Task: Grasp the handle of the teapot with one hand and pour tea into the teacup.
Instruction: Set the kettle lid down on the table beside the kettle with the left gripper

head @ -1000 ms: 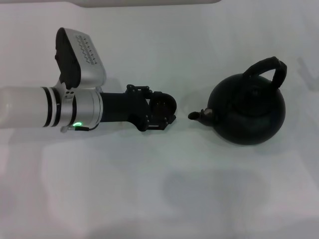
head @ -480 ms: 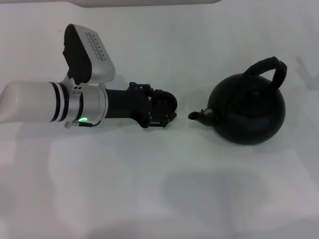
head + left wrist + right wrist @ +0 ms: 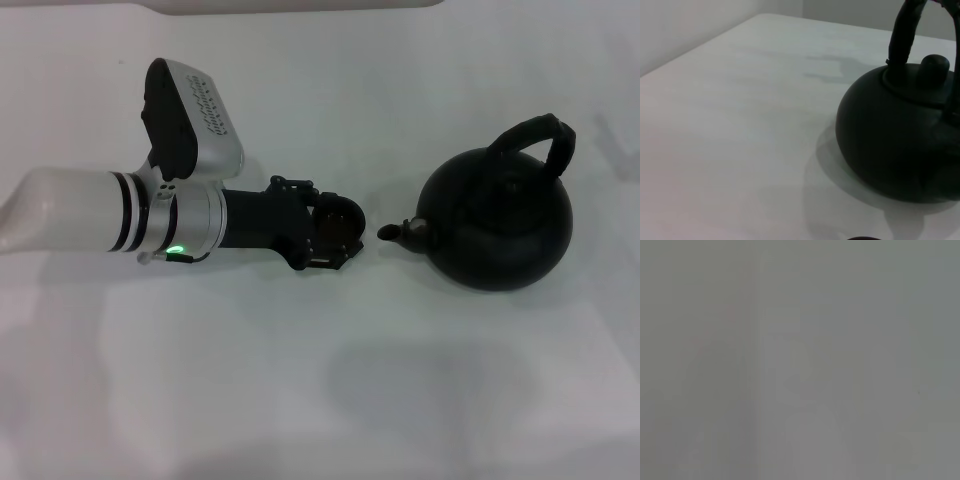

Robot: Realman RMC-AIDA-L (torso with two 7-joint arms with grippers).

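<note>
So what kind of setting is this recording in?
Probably a lab test bench: a plain white table holding only a black teapot and a teacup in the left pincer, blank wall behind.

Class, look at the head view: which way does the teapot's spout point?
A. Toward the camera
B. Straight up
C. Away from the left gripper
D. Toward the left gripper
D: the teapot sits upright on the table, its short spout aimed at the left gripper, a small gap between them.

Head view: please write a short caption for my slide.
Left gripper holds the teacup near the spout of the teapot on the white table.
</note>
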